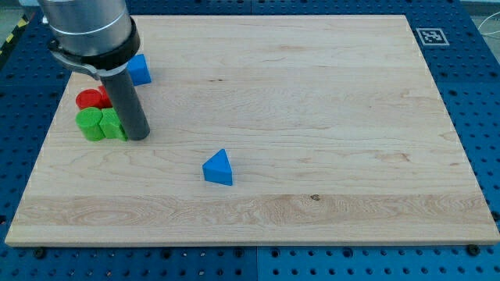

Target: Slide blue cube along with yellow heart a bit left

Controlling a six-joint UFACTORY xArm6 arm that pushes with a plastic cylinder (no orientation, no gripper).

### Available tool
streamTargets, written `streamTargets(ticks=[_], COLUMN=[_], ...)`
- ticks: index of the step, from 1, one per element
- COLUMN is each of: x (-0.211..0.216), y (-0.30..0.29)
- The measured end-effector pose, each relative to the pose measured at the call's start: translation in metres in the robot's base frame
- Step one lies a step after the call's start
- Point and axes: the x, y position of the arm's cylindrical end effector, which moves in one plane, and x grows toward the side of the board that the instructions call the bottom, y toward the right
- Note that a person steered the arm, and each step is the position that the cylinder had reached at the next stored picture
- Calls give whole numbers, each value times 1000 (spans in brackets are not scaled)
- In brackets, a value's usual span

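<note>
On the desk (328,94), starting at the view's left, I see two red blocks (91,98) above two green blocks (101,124). My tip (138,137) touches their right side; there are no fingers. The blue cube (140,69) sits behind my rod. A blue triangular block (219,168) lies mid-desk. No yellow heart shows.

The pale wooden board (312,101) lies open across its middle and the view's right, with only a blue triangular block (218,168) standing alone near the centre. Passage is tight at the view's upper left: a blue cube (140,69), two red blocks (92,99) and two green blocks (101,124) crowd together there, and my tip (137,136) stands just beside the green ones.
</note>
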Motion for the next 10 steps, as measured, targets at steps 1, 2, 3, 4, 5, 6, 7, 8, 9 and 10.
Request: streamTargets(ticks=[1, 2, 3, 4, 5, 6, 7, 8, 9, 10], x=[-6, -21, -42, -57, -70, -83, -90, -101, -111, -121], y=[2, 11, 23, 33, 40, 42, 42, 36, 17, 0])
